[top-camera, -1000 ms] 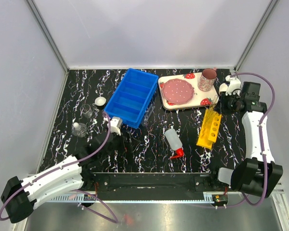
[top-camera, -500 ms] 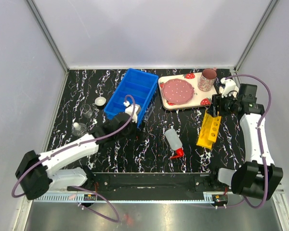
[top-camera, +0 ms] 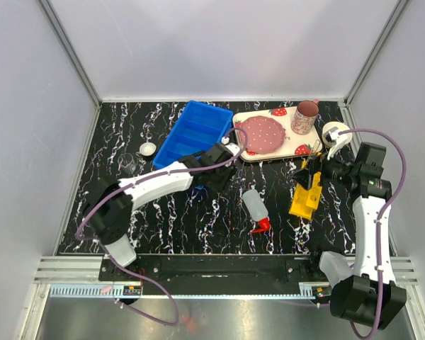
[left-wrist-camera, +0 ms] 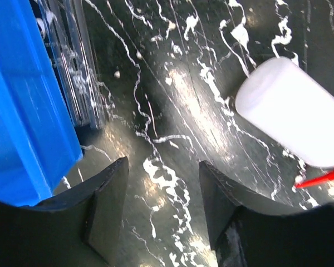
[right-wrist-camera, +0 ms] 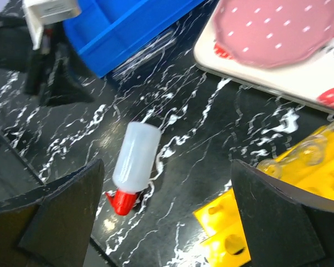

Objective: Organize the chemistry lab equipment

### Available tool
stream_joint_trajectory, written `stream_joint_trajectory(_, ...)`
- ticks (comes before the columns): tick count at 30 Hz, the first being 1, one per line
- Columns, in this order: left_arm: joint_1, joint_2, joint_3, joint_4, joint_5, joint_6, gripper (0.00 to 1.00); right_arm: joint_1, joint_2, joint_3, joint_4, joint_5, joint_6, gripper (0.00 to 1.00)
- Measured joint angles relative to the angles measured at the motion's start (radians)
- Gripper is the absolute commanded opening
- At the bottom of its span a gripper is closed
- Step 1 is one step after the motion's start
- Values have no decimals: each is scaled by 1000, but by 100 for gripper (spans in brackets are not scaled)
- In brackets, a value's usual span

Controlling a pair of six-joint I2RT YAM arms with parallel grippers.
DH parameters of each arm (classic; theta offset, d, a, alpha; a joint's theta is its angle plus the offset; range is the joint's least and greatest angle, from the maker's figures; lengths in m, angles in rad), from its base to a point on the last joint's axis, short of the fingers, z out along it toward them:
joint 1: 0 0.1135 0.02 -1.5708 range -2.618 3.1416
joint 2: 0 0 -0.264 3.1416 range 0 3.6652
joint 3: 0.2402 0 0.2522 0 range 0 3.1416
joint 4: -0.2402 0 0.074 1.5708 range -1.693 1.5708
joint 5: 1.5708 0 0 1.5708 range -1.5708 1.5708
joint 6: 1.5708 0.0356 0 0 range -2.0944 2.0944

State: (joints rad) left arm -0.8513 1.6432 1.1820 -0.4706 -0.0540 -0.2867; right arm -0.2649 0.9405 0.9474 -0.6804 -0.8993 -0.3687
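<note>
Squeeze bottle [left-wrist-camera: 292, 114] near left gripper [left-wrist-camera: 161, 206]

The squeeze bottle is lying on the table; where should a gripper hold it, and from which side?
Probably grip the white body of the squeeze bottle across its width, coming from above: it lies on its side, and the red nozzle is thin and tapered.

The table [top-camera: 198, 230] is black with white marble veins. At twelve o'clock is a blue bin [top-camera: 191, 134]. Toward one o'clock are a cream tray [top-camera: 295, 146] printed with red strawberries, a pink white-dotted plate [top-camera: 261, 133] and a pink mug [top-camera: 305, 117]. The rack [top-camera: 302, 202] at three o'clock is yellow. The squeeze bottle [top-camera: 253, 203] is translucent white, its nozzle [top-camera: 261, 225] red. The dish [top-camera: 148, 149] at ten o'clock looks white, though it is too small to be sure.
</note>
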Motion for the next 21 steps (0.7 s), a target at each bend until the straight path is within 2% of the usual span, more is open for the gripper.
stream_joint_trajectory(5, 0, 174, 164, -76, -60, 55, 45, -17, 18, -58, 4, -82, 13, 100)
stream_joint_trajectory(11, 5, 340, 300, -147, -143, 117, 43, -19, 5, -58, 23, -98, 18, 100)
stream_joint_trajectory(21, 47, 426, 383, -197, -183, 179, 43, -24, 0, -58, 26, -97, 19, 100)
